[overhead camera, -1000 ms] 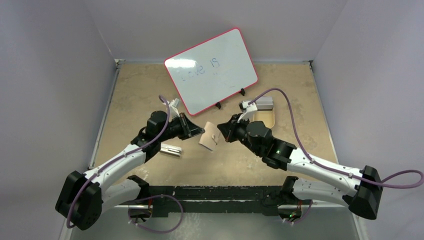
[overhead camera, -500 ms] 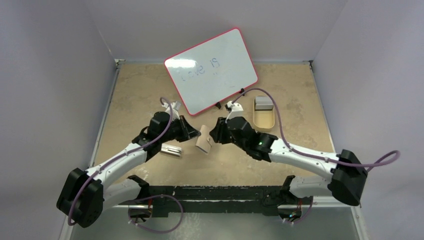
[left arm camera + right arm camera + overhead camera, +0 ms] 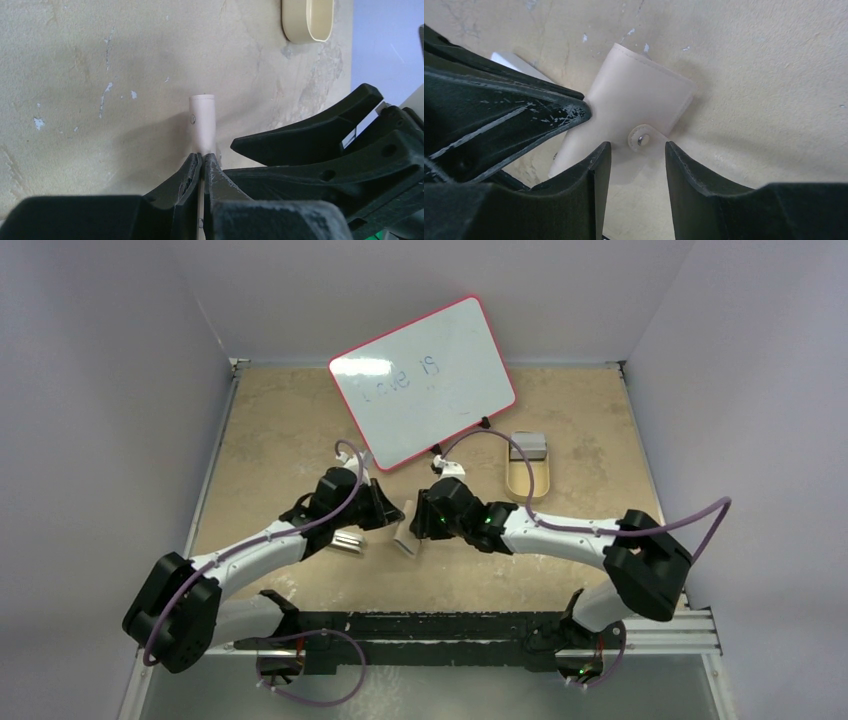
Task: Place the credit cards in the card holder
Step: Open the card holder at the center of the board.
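The beige card holder (image 3: 405, 538) hangs closed and on edge just above the table, my left gripper (image 3: 392, 516) shut on its rim. From the left wrist it appears edge-on (image 3: 202, 120) past the pinched jaws (image 3: 203, 160). My right gripper (image 3: 421, 525) stands open right beside it. In the right wrist view the holder's face (image 3: 634, 95) and snap-button tab (image 3: 642, 140) lie just beyond the open jaws (image 3: 638, 150), which hold nothing. Pale silver credit cards (image 3: 346, 540) lie on the table under the left arm; a corner shows (image 3: 511, 61) behind the left fingers (image 3: 524, 120).
A tan oval tray (image 3: 527, 480) sits at the right rear with a silver-white block (image 3: 527, 447) at its far end; the tray also shows in the left wrist view (image 3: 306, 20). A red-framed whiteboard (image 3: 425, 380) leans at the back. Walls enclose three sides.
My right arm swung left to the card holder and its jaws opened from shut. My left gripper carried the holder lower and slightly left, still shut on it.
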### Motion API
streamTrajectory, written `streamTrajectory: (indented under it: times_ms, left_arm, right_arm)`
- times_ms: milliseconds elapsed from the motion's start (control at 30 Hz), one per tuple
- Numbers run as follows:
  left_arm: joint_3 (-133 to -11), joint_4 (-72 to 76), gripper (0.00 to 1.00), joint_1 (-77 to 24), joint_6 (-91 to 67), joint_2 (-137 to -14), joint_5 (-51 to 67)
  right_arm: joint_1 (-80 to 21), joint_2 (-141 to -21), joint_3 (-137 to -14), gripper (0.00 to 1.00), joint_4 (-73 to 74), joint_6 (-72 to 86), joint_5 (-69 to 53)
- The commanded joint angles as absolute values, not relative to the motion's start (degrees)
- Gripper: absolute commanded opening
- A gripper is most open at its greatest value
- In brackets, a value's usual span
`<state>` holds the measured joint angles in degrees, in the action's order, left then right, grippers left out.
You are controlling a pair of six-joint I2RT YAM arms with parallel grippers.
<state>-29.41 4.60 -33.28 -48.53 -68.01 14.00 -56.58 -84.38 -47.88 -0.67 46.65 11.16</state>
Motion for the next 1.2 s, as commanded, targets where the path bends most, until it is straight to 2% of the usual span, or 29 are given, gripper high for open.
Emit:
streamTrajectory:
  times_ms: [0,267,500,633,900,1000,1167]
  left_arm:
    - [-30.2,8.3,0.00,-34.4,-47.0,-68.7,11.9]
    - [-29.1,9.2,0.00,-34.8,-47.0,-69.4,11.8]
    - [-29.2,7.9,0.00,-34.9,-46.6,-69.9,11.7]
    - [-29.6,5.8,0.00,-34.8,-45.9,-70.0,11.1]
    - [-30.2,4.8,0.00,-34.9,-45.9,-69.8,11.1]
    - [-30.4,5.3,0.00,-35.0,-46.0,-70.0,11.2]
    - [-30.5,5.2,0.00,-34.9,-46.0,-71.1,11.4]
  right_arm:
    - [-56.5,-88.1,-50.4,0.46,-3.0,49.4,9.6]
    - [-56.5,-94.7,-50.2,0.37,-2.3,50.6,13.9]
    - [-56.4,-95.7,-48.7,0.11,-1.4,50.8,19.6]
    - [-55.4,-95.3,-47.5,0.00,0.3,51.5,21.9]
    - [-53.3,-89.0,-44.1,0.00,-3.5,48.6,17.0]
    - [-53.3,-85.6,-44.9,0.05,-3.0,48.4,14.4]
    - [-53.2,-83.7,-45.5,0.11,-0.7,48.5,16.7]
